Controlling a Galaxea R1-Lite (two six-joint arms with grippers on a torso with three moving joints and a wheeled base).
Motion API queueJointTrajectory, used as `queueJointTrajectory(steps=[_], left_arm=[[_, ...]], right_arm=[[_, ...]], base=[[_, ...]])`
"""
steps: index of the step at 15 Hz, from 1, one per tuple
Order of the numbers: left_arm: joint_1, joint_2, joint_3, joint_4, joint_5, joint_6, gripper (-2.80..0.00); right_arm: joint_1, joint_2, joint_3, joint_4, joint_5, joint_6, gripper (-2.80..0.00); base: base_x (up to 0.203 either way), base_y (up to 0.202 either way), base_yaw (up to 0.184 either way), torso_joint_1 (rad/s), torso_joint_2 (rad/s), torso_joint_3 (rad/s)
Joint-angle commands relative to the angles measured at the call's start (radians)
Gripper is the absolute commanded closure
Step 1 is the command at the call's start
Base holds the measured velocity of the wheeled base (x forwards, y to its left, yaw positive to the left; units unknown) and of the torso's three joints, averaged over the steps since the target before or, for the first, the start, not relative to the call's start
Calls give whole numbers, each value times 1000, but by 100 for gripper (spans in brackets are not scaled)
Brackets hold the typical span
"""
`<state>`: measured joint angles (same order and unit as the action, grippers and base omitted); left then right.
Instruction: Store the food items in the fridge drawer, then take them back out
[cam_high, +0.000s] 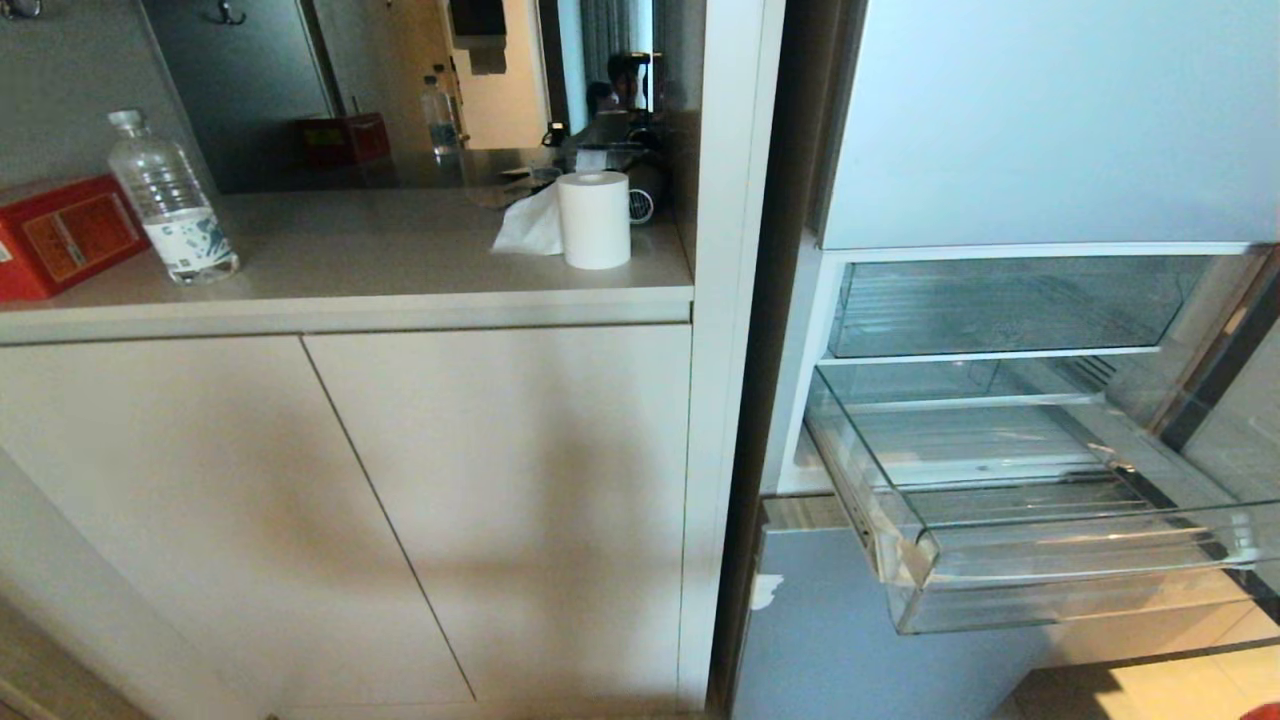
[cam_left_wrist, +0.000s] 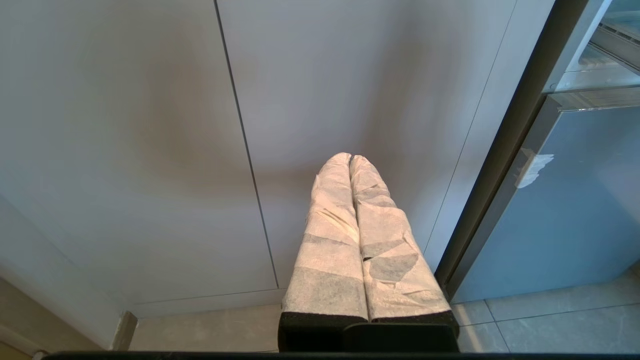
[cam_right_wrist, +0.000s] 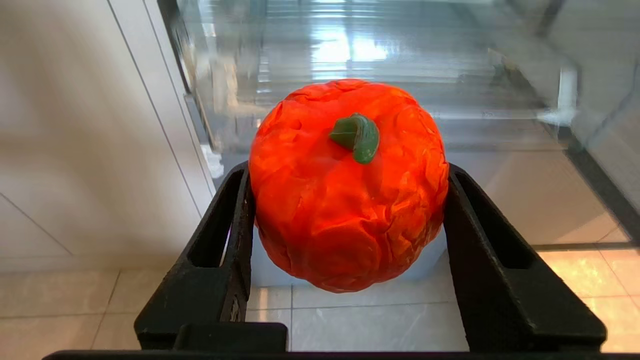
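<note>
Right gripper (cam_right_wrist: 347, 200) clamped on the red fruit (cam_right_wrist: 347, 185), green stem facing the camera, held above floor tiles just before the pulled-out clear fridge drawer (cam_high: 1040, 560). Left gripper (cam_left_wrist: 351, 162) pressed together, empty, parked facing the pale cabinet doors (cam_left_wrist: 150, 150).

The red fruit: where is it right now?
In the right wrist view, the red fruit sits clamped in the right gripper, in the air over floor tiles in front of the open fridge drawer.
</note>
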<state>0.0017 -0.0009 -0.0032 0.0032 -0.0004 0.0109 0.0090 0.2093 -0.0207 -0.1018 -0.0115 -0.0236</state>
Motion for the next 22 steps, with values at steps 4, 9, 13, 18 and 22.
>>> queueJointTrajectory(steps=[4, 9, 13, 18, 22], left_arm=[[0, 1, 0, 0, 0, 0, 0], [0, 1, 0, 0, 0, 0, 0], [0, 1, 0, 0, 0, 0, 0], [0, 1, 0, 0, 0, 0, 0], [0, 1, 0, 0, 0, 0, 0]], right_arm=[[19, 633, -215, -114, 16, 14, 0], [23, 1125, -524, -222, 28, 66, 0], [21, 1450, -733, -288, 29, 99, 0], [19, 1719, -860, -435, 25, 116, 0], [13, 1817, -920, -452, 24, 117, 0]], base=[[0, 0, 0, 0, 0, 0], [0, 0, 0, 0, 0, 0], [0, 0, 0, 0, 0, 0], [0, 0, 0, 0, 0, 0], [0, 0, 0, 0, 0, 0]])
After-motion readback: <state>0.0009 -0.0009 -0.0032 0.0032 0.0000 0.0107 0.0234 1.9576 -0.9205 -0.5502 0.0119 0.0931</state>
